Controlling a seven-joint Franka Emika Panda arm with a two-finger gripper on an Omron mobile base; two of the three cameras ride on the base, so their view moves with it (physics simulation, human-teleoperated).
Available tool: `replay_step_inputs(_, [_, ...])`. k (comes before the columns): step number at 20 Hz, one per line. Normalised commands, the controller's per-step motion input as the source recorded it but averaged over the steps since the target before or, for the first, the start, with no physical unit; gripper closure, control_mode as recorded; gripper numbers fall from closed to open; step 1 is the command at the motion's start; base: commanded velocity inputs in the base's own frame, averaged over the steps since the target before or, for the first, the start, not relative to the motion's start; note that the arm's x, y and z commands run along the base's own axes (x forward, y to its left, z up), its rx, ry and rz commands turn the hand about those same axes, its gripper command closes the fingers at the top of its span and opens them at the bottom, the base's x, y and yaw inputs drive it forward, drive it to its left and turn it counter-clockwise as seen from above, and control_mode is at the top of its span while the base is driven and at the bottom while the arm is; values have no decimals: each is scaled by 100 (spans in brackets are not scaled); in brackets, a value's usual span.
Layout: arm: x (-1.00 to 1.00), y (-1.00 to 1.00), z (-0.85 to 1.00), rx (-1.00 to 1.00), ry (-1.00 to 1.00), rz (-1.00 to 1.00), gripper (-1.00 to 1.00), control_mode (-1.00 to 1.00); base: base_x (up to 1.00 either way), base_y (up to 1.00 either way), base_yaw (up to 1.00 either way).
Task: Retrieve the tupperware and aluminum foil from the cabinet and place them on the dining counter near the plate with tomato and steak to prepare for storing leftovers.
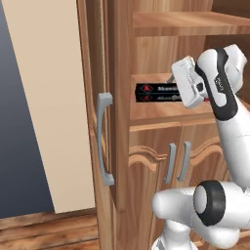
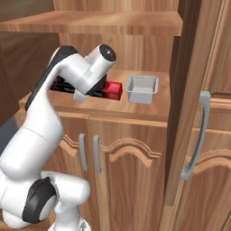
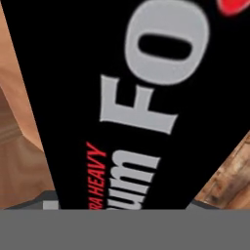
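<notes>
Aluminum foil (image 2: 113, 90) near shelf front edge, tupperware (image 2: 142, 89) just beside.

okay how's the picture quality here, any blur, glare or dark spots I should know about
Hand view: the aluminum foil is so close that its lettering looks soft and cropped. Left base view: even light, no glare, carton text too small to read. Right base view: the tupperware is sharp, and the cabinet is dim under the upper shelf.

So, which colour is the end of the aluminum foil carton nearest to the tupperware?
Red; the rest of the aluminum foil carton is black. The right base view shows it best.
</notes>
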Motion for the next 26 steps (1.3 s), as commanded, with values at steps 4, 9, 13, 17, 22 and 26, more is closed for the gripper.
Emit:
replay_step_inputs(4, [-100,-6,0,0,-6,1,100,-100,0,0,0])
replay_step_inputs(9, [-98,0,0,-3,0,3,100,-100,0,0,0])
replay_step_inputs(13, [-56,0,0,-3,1,0,100,-100,0,0,0])
replay_step_inputs(17, [-1,0,0,0,0,0,100,-100,0,0,0])
replay_step_inputs(22, [0,0,0,0,0,0,100,-100,0,0,0])
replay_step_inputs(26, [0,0,0,0,0,0,100,100,-3,0,0])
